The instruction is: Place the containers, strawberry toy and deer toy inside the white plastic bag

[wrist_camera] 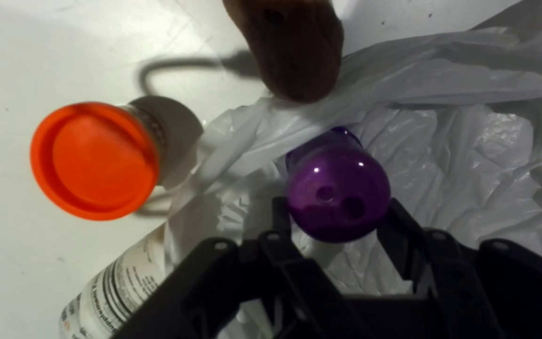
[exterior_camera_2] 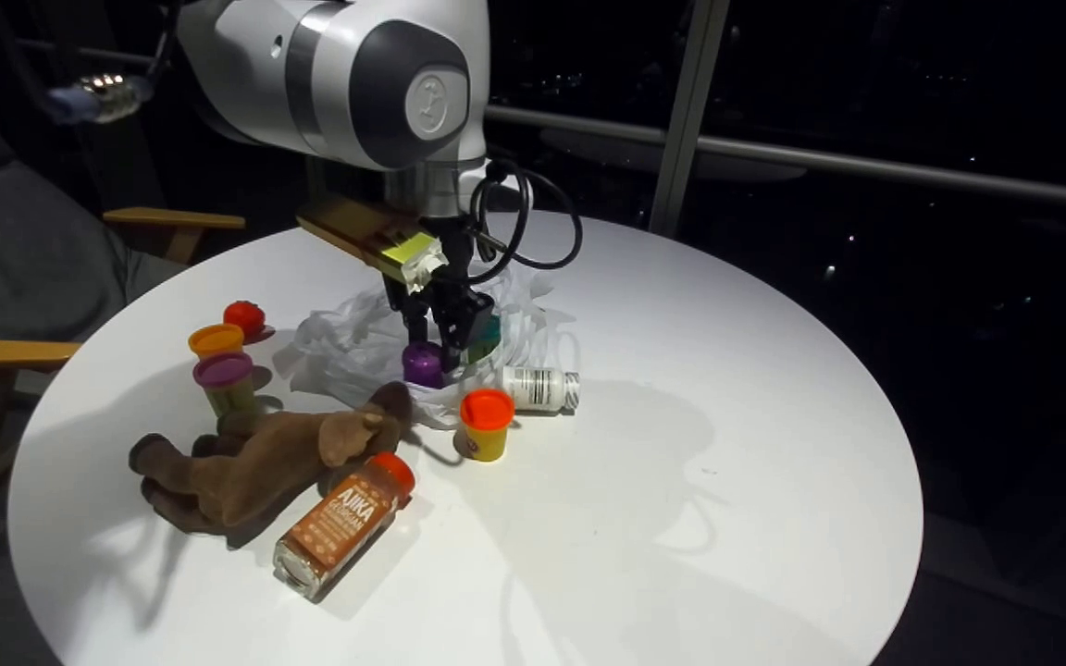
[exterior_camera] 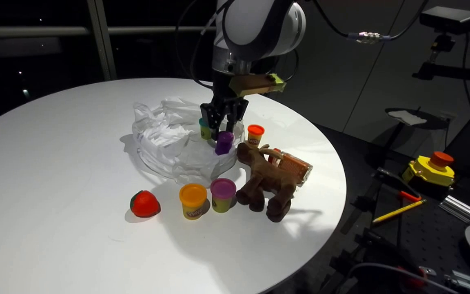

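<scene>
Tool [wrist_camera: 337, 214] is half open round the purple container [wrist_camera: 339, 183], fingers [wrist_camera: 400, 235] either side of it in the wrist view. How hard it's gripping, if at all, can't tell. Container sits straight below the tool, within the mouth of the bag [wrist_camera: 407, 80]. Long axis leans: cap end up, base down toward the rim near the nose of the deer [wrist_camera: 294, 52]. One arm [exterior_camera_2: 255, 74] only, so no choice there. My call: check the base is well inside the rim, open fully, lift straight. Loose film could snag on the way out.

Looks: deep purple, glossy, rounded cap with two dark round spots, dents or reflections, can't tell. Lower part darker. No label I can see.

Further out: teal-lidded tub [exterior_camera: 205, 130] near it, looks inside the bag too. Red-lidded tub [wrist_camera: 94, 160] upright just outside the rim. White bottle [exterior_camera_2: 538, 388] on its side against the bag. Deer lies nose at the rim, spice jar [exterior_camera_2: 343, 527] on its side just beside it. Pink-lidded tub [exterior_camera: 222, 196] and yellow-lidded tub [exterior_camera: 193, 200] upright next to each other on the counter [exterior_camera: 76, 155], strawberry [exterior_camera: 145, 204] out past them, apart. I'd count those outside ones as left to bag.
</scene>
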`<state>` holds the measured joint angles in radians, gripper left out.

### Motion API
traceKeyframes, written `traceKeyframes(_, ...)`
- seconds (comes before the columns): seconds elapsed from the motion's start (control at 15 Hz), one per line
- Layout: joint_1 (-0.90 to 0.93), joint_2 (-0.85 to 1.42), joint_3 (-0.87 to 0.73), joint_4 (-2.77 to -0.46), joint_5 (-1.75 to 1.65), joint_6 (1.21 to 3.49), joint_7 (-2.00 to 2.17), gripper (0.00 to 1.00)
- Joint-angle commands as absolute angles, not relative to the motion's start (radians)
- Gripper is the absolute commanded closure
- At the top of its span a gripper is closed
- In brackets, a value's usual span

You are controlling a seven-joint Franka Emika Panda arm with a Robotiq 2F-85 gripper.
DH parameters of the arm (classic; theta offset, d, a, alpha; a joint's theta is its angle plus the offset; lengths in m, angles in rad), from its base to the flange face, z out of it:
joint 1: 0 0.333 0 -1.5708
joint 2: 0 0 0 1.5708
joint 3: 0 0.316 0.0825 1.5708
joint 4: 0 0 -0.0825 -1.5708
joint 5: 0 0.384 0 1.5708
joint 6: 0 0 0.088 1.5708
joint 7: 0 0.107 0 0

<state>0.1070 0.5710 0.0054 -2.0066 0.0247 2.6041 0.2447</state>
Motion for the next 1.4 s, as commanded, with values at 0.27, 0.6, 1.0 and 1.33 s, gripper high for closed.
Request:
traceKeyframes(0.27,0.093,0.379,-0.016,-2.160,0.037,2.699,0.236,0.00)
traceKeyframes(0.6,0.029,0.247,-0.026,-2.295,0.026,2.708,0.132,0.00)
traceKeyframes(1.0,-0.005,0.269,-0.025,-2.337,0.009,2.712,0.021,0.00)
traceKeyframes(1.33,-0.002,0.342,-0.033,-2.299,0.002,2.703,0.024,0.00)
